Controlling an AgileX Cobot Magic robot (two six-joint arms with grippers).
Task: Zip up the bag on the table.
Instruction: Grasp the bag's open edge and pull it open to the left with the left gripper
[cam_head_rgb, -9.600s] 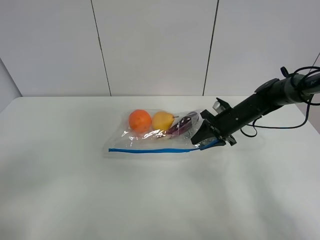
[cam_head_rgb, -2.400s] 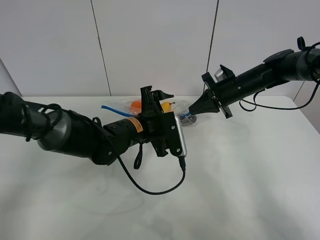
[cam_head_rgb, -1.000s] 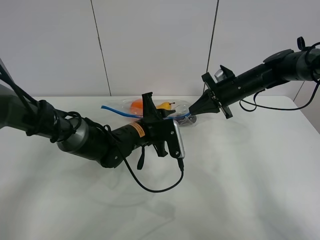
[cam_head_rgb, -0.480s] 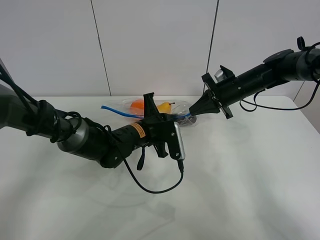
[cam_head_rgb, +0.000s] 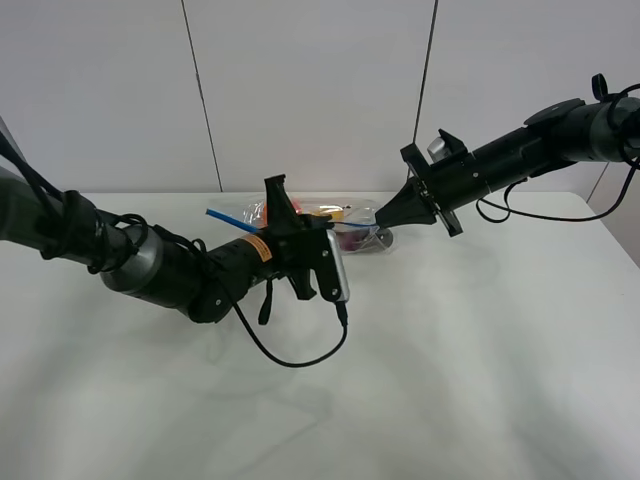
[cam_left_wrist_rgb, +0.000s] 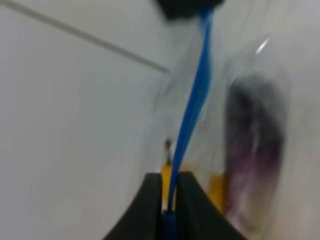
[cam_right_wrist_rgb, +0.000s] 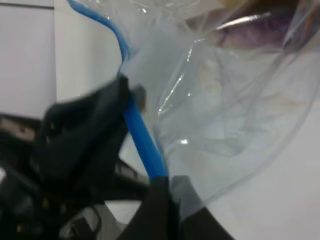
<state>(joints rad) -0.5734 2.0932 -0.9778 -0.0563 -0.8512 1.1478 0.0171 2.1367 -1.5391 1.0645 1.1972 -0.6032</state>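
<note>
Left gripper (cam_left_wrist_rgb: 169, 192) is pinched shut on the blue zip strip (cam_left_wrist_rgb: 192, 110) of the bag (cam_head_rgb: 358, 238), and the right gripper (cam_head_rgb: 385, 222) is clamped on the strip's end at three o'clock. The bag is strung between them near twelve o'clock of the table (cam_head_rgb: 480, 380). This looks like the sealing run, so the next move calls for drawing the pinch toward the loose end at nine o'clock, with the right side keeping the strip taut.

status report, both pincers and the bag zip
Grip: left pincer shut on the blue zip strip partway along, right pincer shut on its end. The bag strung between them, produce inside. Nothing seen blocking the strip.
</note>
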